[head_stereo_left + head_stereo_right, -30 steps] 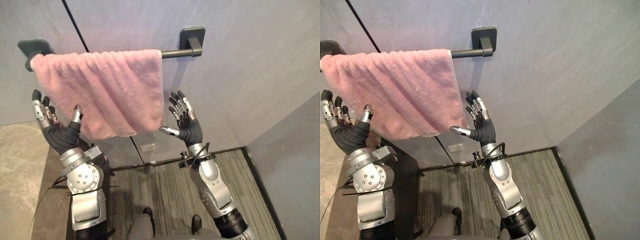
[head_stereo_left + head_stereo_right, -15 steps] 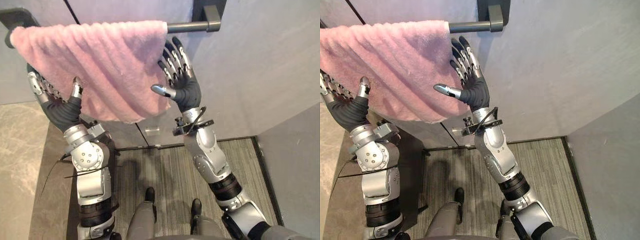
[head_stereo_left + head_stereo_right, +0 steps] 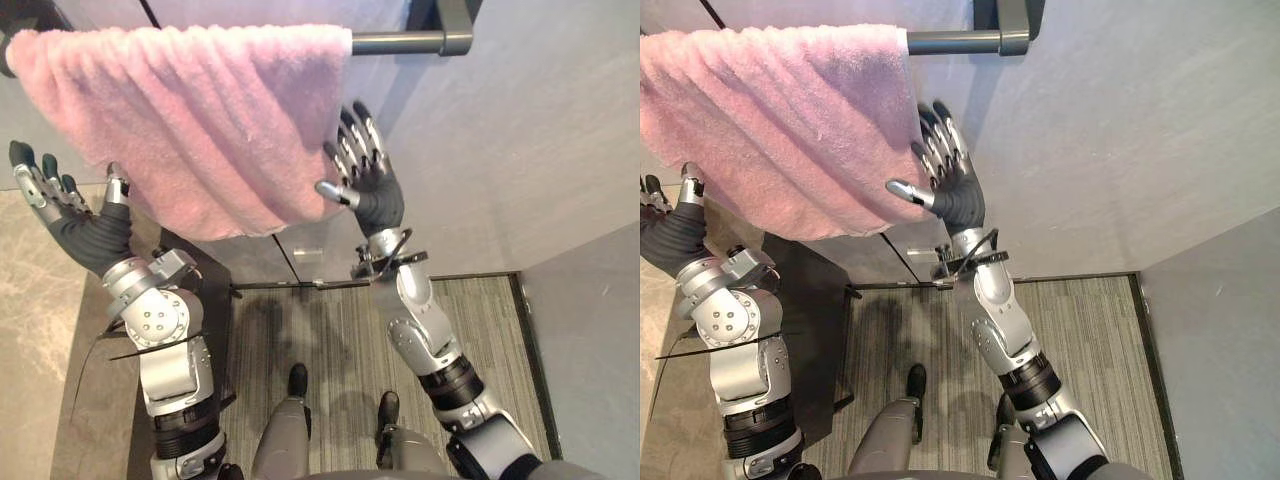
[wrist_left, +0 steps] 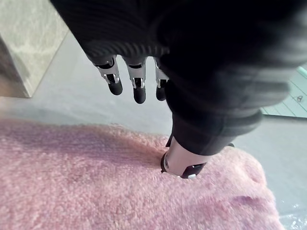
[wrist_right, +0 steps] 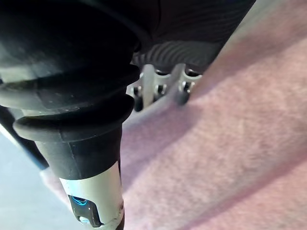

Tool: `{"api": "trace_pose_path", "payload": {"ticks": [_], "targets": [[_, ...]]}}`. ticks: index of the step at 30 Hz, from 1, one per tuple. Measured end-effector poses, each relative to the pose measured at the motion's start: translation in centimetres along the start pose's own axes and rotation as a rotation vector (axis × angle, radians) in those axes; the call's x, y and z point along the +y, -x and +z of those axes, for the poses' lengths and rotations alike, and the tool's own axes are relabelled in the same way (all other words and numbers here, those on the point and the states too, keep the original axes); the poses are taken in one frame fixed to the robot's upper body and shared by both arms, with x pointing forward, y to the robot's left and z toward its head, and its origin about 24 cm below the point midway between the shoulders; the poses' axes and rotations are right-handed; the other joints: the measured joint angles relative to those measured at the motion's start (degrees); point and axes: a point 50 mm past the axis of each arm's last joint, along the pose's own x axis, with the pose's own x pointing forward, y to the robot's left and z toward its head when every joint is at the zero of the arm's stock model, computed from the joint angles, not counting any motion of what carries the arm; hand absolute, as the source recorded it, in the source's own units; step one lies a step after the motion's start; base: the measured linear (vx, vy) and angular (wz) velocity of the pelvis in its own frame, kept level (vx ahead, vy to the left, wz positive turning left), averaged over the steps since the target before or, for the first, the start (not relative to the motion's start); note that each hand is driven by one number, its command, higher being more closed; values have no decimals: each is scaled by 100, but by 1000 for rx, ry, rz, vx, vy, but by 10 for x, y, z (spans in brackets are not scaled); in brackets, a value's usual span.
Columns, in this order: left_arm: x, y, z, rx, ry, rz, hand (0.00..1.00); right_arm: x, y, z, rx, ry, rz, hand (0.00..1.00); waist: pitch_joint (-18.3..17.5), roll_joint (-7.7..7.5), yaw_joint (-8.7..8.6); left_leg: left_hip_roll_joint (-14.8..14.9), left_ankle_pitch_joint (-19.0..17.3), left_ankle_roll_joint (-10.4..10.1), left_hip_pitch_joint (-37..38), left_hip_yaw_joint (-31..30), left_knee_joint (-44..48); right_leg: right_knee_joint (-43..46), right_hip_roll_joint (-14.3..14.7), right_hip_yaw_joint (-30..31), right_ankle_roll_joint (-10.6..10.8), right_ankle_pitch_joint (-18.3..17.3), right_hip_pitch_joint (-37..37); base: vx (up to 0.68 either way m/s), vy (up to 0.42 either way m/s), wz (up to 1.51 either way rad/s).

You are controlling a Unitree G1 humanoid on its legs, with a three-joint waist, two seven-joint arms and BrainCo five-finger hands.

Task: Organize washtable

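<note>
hanging spread along the towel bar (image 3: 395, 43), flat against the grey wall (image 3: 520, 150) and well above the striped floor (image 3: 330, 330): pink towel (image 3: 190, 110), draped wide with folds running down it. seems unmoved on the bar over the last second, with the whole view tipped meanwhile and the bar now sitting higher in it.

left robot hand (image 3: 80, 230): half a second ago tucked with fingers behind the towel's lower left edge, now drawn out to the side. open, fingers (image 4: 139, 88) spread and apart from the cloth, only the thumb tip resting on the pile near the hem. holding nothing.

right robot hand (image 3: 370, 195): still at about the same height, near the bar. open as well, straight fingers (image 5: 158, 91) laid against the towel's right edge, thumb stretched towards the lower right corner, not pinching.

reads as work on the towel still going on. probably time to close the hands in on the towel's side edges.

no brand, label or writing legible anywhere. small pale plate (image 3: 308, 255) low on the wall, too small to read.
</note>
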Motion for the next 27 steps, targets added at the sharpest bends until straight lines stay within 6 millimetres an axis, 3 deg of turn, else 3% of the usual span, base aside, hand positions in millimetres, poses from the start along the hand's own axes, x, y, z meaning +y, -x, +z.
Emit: {"api": "trace_pose_path", "payload": {"ticks": [5,12,19,20,27], "targets": [[2,0,-15,92,34,-62,0,5,5,-10,48,-44,30,0,97,-20,-6,1,-2,1,-4,-1,8,-5,-1,-3,0,0,0,0,0,0],[-2,-11,-12,91,73,-202,0,-4,7,-30,159,-96,-14,0,126,-16,-35,6,-3,2,-123,0,75,-26,3,-9,-5,3,-69,-10,-3,0],[-21,-21,-7,80,128,-381,0,3,-18,-22,142,-66,45,0,134,-2,9,24,-3,2,-193,21,150,-17,14,2,-22,16,-121,0,0,0],[-21,-22,-7,82,135,-382,100,4,-23,-20,137,-57,54,0,135,-1,15,29,-4,2,-197,20,155,-17,19,2,-27,19,-122,0,0,0],[-30,-29,2,34,162,-433,100,12,-49,-5,81,35,92,0,161,42,47,92,-5,0,-343,3,241,-15,80,-11,-68,48,-208,-27,-12,-1]]}}
